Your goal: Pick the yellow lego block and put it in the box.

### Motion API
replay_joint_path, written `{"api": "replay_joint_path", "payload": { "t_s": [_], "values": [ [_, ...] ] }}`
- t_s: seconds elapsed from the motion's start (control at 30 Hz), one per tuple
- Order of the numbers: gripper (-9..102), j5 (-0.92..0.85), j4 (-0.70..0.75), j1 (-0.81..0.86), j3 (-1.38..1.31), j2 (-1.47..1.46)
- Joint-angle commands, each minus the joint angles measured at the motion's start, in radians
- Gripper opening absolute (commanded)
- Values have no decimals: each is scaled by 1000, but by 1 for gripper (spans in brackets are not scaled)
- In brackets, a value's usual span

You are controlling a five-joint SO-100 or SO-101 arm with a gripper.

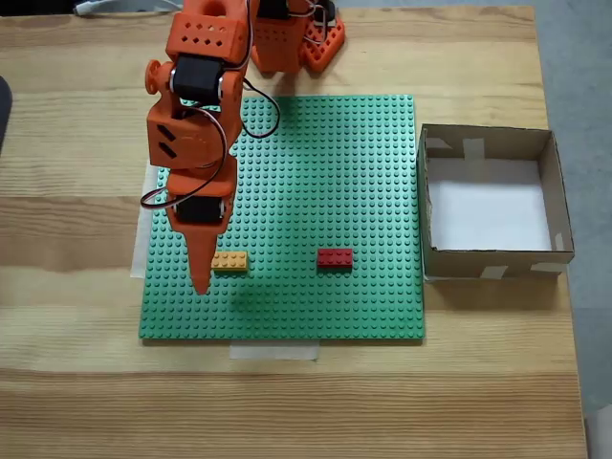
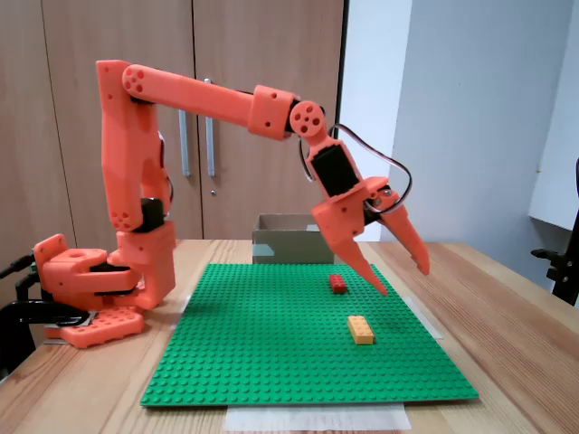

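The yellow lego block (image 1: 229,260) (image 2: 360,329) lies flat on the green studded baseplate (image 1: 325,163) (image 2: 262,348), near its front left in the top-down fixed view. My orange gripper (image 1: 201,279) (image 2: 403,278) hangs above the plate, just left of the block in the top-down view and apart from it. In the side fixed view its jaws are spread open with nothing between them. The brown cardboard box (image 1: 492,260) (image 2: 285,237) with a white floor stands off the plate's right edge in the top-down view. In the side view it sits behind the arm.
A red brick (image 1: 335,257) (image 2: 337,283) of the same size lies on the plate between the yellow block and the box. The arm's base (image 1: 306,43) (image 2: 90,289) stands at the plate's far edge. Wooden table surrounds the plate.
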Motion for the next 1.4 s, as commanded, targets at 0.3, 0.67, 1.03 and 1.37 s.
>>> {"api": "replay_joint_path", "payload": {
  "t_s": [0.3, 0.67, 1.03, 1.37],
  "values": [
    [24, 35, 89, 9, -28, -6],
    [28, 69, 302, 14, -207, -106],
    [27, 101, 376, 17, -273, -199],
    [26, 66, 347, 8, -296, -293]
  ]
}}
